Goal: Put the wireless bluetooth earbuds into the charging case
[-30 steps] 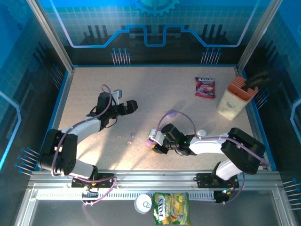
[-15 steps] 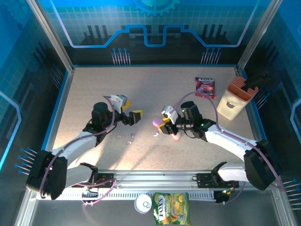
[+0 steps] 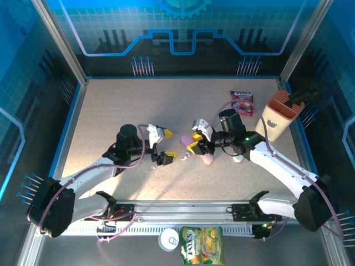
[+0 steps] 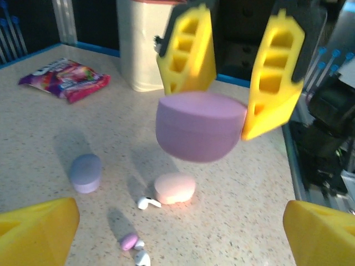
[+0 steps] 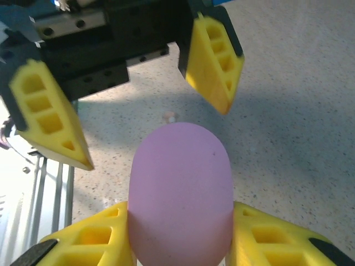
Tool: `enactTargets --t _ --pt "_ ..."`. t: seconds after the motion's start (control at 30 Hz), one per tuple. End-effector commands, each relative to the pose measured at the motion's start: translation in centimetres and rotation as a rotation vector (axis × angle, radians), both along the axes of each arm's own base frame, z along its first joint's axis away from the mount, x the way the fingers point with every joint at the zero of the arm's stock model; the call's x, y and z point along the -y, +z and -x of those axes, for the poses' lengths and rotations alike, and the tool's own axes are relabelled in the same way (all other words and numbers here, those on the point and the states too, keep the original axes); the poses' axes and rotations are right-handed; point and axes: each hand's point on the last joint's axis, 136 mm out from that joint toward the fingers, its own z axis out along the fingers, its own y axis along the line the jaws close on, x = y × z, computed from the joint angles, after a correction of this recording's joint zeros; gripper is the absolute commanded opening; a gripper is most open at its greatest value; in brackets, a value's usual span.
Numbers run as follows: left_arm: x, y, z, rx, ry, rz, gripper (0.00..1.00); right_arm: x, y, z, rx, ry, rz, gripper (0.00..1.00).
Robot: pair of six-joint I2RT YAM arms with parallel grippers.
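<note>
Your right gripper (image 3: 194,143) clamps the smooth lilac pebble-shaped plastic case (image 4: 199,127) in the air. Your left gripper (image 3: 168,146) faces it, jaws spread, empty. Bring the left in squarely on one half, since the rounded shell looks slippery. The tiny stubby lilac and white earbuds (image 4: 128,241) lie on the speckled tabletop (image 4: 244,210) beside a glossy pink case (image 4: 175,188).

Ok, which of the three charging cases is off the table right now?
The lilac case, clamped in the right end effector above the tabletop. The pink case and the periwinkle case both lie flat on it.
</note>
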Motion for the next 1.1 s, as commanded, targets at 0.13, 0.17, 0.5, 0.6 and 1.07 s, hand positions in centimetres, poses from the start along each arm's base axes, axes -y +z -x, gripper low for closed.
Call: enactTargets --t 0.13,0.17,0.5,0.6,1.07 --pt "1.7 1.7 2.1 0.019 -0.158 0.012 0.90 -0.8 2.9 2.2 0.032 0.109 -0.061 0.36" --pt "1.9 1.8 2.1 0.017 -0.161 0.020 0.89 -0.9 2.9 2.3 0.032 0.116 -0.063 0.36" --pt "3.0 1.7 2.4 -0.044 -0.210 0.030 0.77 -2.2 2.1 2.6 0.008 0.153 -0.060 0.36" --pt "3.2 1.9 2.5 -0.064 -0.224 0.040 0.73 -2.2 1.7 2.5 0.008 0.153 -0.052 0.36" --pt "3.5 2.1 2.4 -0.092 -0.233 0.054 0.54 -2.2 0.9 2.2 0.004 0.151 -0.041 0.36"
